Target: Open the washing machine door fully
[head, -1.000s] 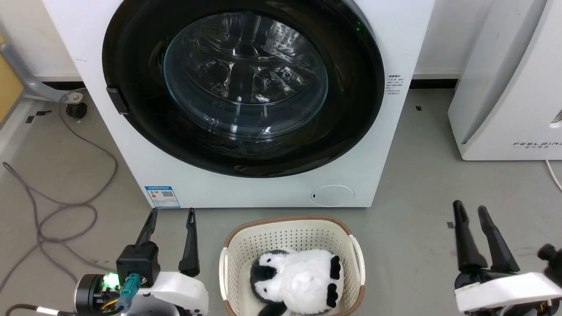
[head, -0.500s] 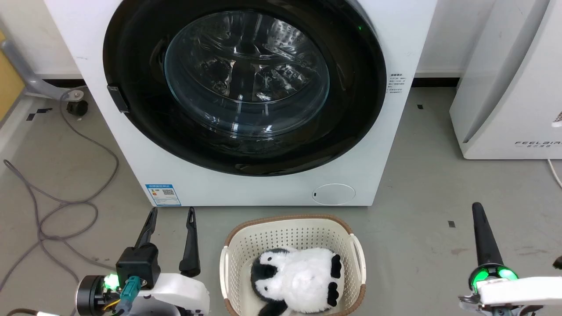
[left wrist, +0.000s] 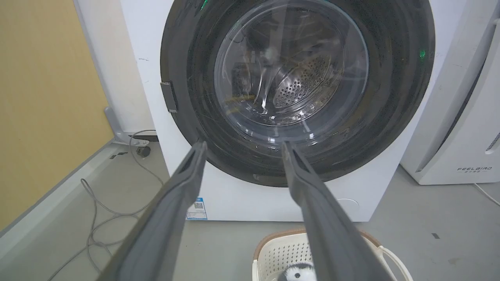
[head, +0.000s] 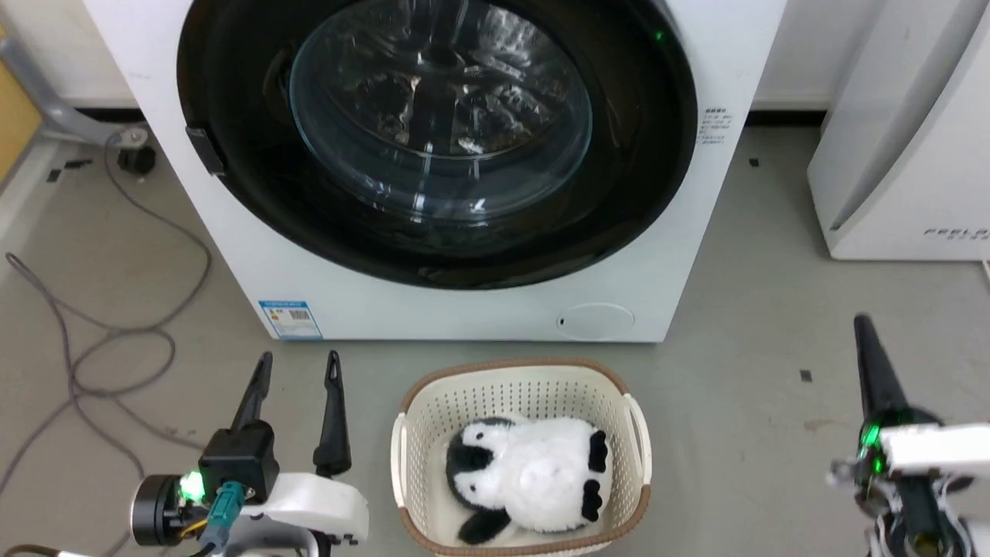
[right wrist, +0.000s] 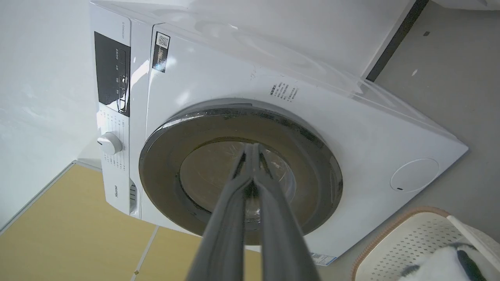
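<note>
The washing machine door (head: 437, 131) is shut, flush in the front of the washing machine (head: 464, 313), with its handle tab (head: 203, 151) on the door's left edge. Both grippers hang low, well short of it. The left gripper (head: 299, 360) has its fingers apart and empty; the right gripper (right wrist: 252, 150) has its fingers pressed together on nothing. This looks like the approach step. Next, the left fingers probably need to rise to the tab, hook behind it and pull outward in an arc — minding the basket (head: 514, 363) on the floor just in front.

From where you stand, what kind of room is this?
Probably a laundry corner, maybe a test space: a white front-loading washing machine, a perforated basket holding a plush penguin, and loose cables on the floor.
</note>
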